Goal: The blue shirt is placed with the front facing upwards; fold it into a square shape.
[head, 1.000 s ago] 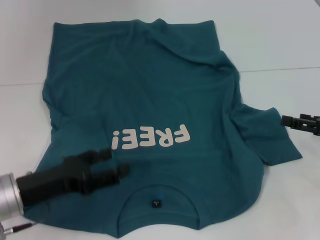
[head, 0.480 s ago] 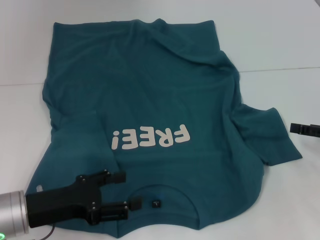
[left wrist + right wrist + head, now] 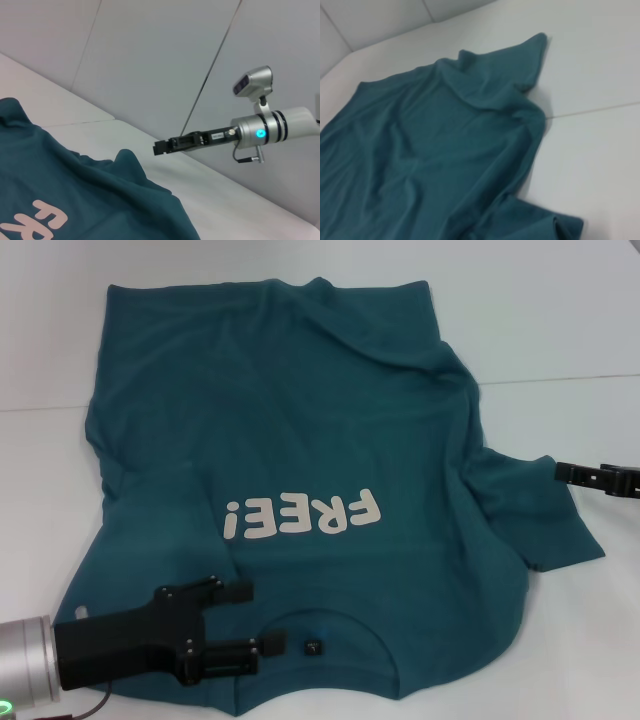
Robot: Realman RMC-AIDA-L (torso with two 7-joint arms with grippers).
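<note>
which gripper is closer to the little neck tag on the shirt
Left. The left gripper sits open right beside the neck tag; the right gripper is far off, by the shirt sleeve.

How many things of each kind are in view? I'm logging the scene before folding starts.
Shirts: 1, the blue shirt, spread face up on the white table.
Grippers: 2, the left gripper, open over the shirt beside the collar, and the right gripper at the sleeve edge.
Tables: 1.
Total: 4.
</note>
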